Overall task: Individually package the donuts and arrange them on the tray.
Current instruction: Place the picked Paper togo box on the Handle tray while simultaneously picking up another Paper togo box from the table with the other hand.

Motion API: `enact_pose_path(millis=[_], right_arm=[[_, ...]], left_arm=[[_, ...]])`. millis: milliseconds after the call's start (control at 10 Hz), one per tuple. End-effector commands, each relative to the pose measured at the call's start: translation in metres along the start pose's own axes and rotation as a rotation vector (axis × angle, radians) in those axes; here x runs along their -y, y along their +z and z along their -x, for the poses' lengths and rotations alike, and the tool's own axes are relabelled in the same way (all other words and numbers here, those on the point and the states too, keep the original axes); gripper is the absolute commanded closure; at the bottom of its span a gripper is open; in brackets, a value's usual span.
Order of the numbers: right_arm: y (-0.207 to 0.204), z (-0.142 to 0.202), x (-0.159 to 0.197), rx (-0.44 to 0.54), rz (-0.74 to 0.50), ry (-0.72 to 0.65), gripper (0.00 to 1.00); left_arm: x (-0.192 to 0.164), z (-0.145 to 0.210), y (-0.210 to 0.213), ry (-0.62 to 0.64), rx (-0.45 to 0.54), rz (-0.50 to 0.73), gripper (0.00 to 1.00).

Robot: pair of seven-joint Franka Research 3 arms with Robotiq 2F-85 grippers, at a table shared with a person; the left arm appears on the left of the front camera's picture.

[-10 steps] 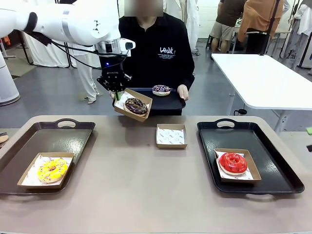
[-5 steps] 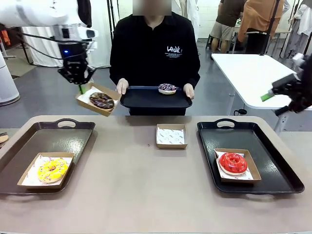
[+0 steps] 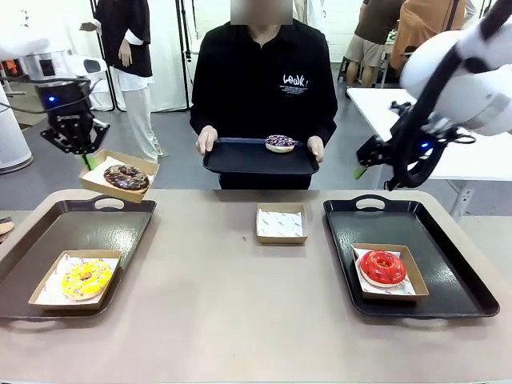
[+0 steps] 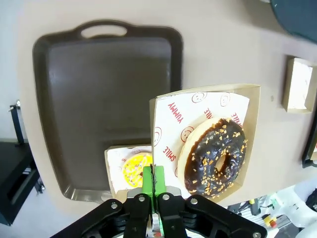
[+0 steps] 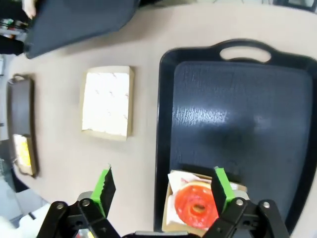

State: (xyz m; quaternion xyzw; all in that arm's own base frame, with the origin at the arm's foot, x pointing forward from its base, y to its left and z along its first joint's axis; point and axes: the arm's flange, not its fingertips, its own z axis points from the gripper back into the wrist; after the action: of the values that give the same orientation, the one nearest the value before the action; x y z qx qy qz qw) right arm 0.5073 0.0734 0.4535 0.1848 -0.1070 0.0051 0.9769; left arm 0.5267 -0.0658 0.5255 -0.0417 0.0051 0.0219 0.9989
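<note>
A robotics lab or open test hall. Two white robot arms, the left arm (image 3: pixel 24 46) and the right arm (image 3: pixel 472 64), trail black cables over a beige surface (image 3: pixel 240 320) with rounded corners. The left claw (image 3: pixel 86 160), black with green pads, pinches a cardboard box (image 3: pixel 120 178). The right claw (image 5: pixel 162 184) is spread wide. A person (image 3: pixel 264 88) stands at the far edge. Behind are a bare grey floor (image 3: pixel 168 164), a plain white table (image 3: pixel 432 128) beyond the far right corner, and other people (image 3: pixel 380 32) standing about.
</note>
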Motion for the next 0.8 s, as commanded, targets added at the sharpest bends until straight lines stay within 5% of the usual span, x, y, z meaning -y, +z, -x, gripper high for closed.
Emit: enact_pose_path(millis=[0, 700], right_arm=[[-0.017, -0.016, -0.023, -0.035, 0.064, -0.020, 0.00], [-0.038, -0.007, -0.034, -0.058, 0.055, 0.016, 0.00]], left_arm=[[-0.020, 0.012, -0.012, 0.003, -0.001, 0.041, 0.99], [-0.036, 0.010, -0.024, 0.048, -0.044, 0.023, 0.99]])
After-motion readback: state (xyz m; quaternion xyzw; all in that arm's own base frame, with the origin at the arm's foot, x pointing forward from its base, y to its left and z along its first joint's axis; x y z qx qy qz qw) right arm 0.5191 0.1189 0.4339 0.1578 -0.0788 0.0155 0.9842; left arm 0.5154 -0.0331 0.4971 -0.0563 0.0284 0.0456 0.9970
